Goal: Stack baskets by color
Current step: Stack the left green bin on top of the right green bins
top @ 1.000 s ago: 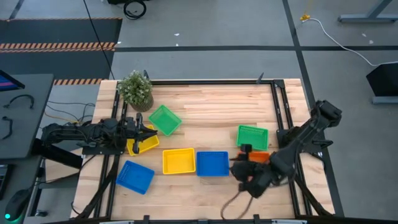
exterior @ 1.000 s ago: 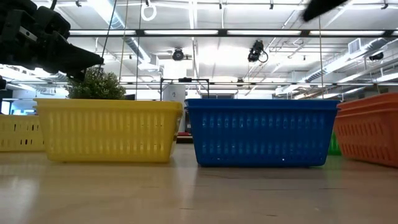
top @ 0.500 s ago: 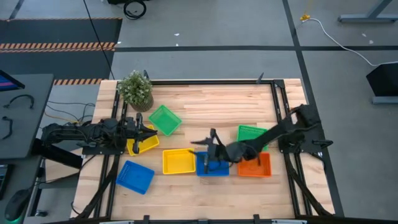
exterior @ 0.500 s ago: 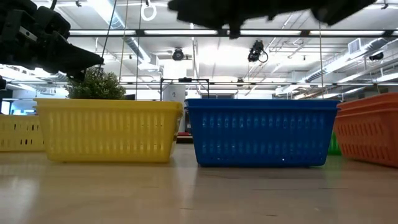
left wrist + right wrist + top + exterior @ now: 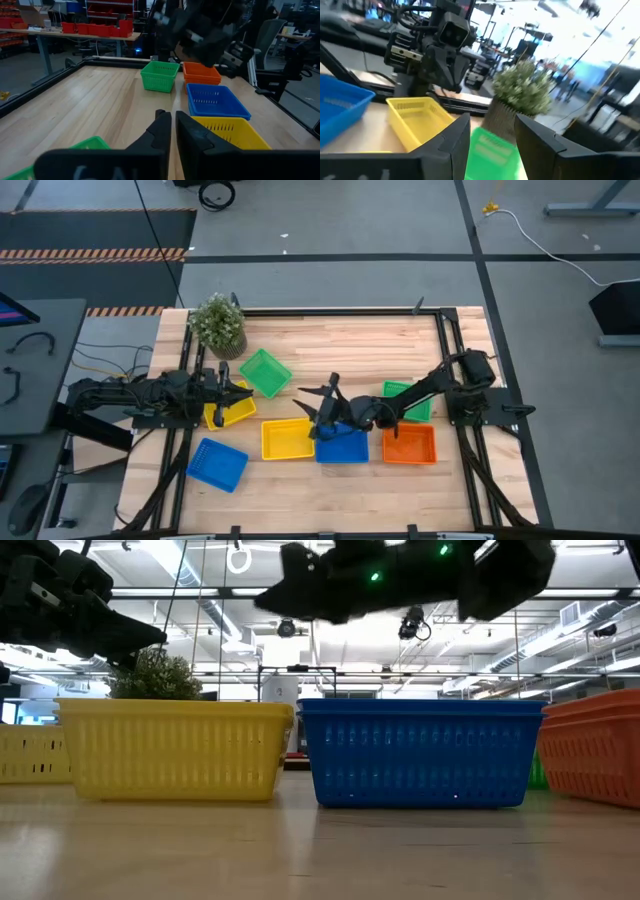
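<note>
My right gripper (image 5: 318, 408) stands open and level above the table's middle, over the far left corner of a blue basket (image 5: 342, 444); nothing is between its fingers (image 5: 455, 142). Next to that basket stand a yellow basket (image 5: 287, 438) and an orange basket (image 5: 409, 445). One green basket (image 5: 405, 400) lies partly hidden under the right arm, another green basket (image 5: 265, 372) sits farther left. My left gripper (image 5: 243, 392) waits shut at the left edge above a second yellow basket (image 5: 228, 413). A second blue basket (image 5: 217, 464) sits near left.
A small potted plant (image 5: 218, 323) stands at the far left corner. A dark metal frame (image 5: 445, 350) runs along the table's edges. Bare wood lies along the far side and the near edge.
My right arm has swung from the table's near right corner toward the left, passing over the orange basket to a place above the blue basket, and its gripper has turned level, pointing toward the left edge. The orange basket now shows uncovered.
</note>
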Controlling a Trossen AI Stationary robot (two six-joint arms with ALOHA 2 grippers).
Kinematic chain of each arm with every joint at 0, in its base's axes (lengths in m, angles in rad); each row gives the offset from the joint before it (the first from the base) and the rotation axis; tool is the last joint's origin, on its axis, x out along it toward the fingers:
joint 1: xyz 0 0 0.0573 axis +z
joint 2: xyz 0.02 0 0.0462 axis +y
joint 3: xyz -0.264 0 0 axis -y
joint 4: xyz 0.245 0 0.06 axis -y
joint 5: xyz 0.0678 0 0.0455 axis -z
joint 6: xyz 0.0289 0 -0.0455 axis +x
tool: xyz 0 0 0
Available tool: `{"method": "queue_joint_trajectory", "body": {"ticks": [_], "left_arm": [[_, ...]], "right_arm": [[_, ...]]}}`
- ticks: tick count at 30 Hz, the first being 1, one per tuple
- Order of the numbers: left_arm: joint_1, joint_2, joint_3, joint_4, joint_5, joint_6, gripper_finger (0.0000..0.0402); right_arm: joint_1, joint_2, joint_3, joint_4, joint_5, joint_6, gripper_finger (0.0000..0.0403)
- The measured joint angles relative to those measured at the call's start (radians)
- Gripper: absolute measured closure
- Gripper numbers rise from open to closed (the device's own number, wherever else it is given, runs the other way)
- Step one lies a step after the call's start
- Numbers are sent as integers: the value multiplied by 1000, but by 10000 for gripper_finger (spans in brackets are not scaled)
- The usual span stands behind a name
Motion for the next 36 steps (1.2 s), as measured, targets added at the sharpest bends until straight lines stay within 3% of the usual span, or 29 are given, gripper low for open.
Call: {"method": "queue_joint_trajectory", "body": {"ticks": [5, 10, 19, 23, 27, 30, 36], "left_arm": [[0, 0, 0, 0, 0, 0, 367], [0, 0, 0, 25, 0, 0, 374], [0, 0, 1, 425, 0, -292, 366], [0, 38, 26, 517, -76, -265, 378], [0, 181, 182, 266, -148, -235, 395], [0, 349, 352, 8, -212, -214, 396], [1, 720, 745, -611, -202, -113, 376]], "right_arm": [[51, -91, -75, 1, 59, -133, 245], [117, -209, -228, -1, 74, -115, 245], [178, -386, -436, 36, 74, 82, 245], [177, -414, -454, 47, 73, 94, 245], [183, -444, -455, 42, 85, 79, 245], [223, -473, -455, 35, 155, 41, 245], [301, -486, -455, 20, 292, 13, 245]]}}
